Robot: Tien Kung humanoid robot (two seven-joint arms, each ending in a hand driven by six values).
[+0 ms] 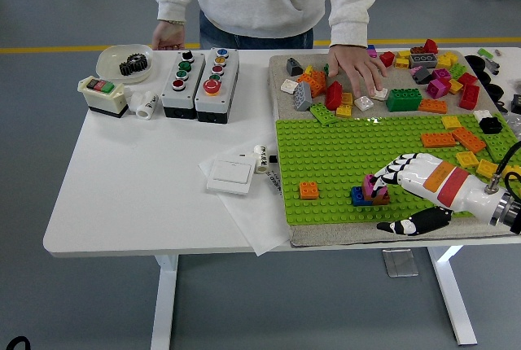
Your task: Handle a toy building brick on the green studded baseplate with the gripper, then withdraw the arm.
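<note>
1. Grey floor with a yellow line behind a white table (138, 195); you look down on it from the robot's side.
2. Baseplate (342, 163): green, studded, lying on a beige mat at the table's 3 o'clock side.
3. Brick stack (370, 190): magenta over brown with a blue brick at its 9 o'clock, seated near the baseplate's 6 o'clock edge. This is the task's thing.
4. Right hand (407, 191): white, coming in from 3 o'clock. Fingertips are curled at the stack's 3 o'clock face and seem to touch the magenta brick; the thumb (415, 221) lies spread well away toward 6 o'clock. You cannot tell whether the brick is truly pinched, so treat the grip as unconfirmed.
5. Left hand: not in view.
6. Orange brick (309, 190): alone on the baseplate at 9 o'clock of the stack, well apart.
7. Person's hand (356, 69): spread over loose bricks (326, 89) on the mat at 12 o'clock, clear of the robot's hand.
8. Switch boxes (199, 81) and a white switch (230, 177) on paper: at 9 to 10 o'clock, untouched.
9. Risks, as judged:
   - Withdraw with fingers hooked on the magenta brick and you may tear the stack off its studs or topple it.
   - A sideways drag could shift the baseplate on the mat.
   - The forearm passes over the orange and yellow bricks at 3 o'clock; a low retreat may sweep them.
</note>
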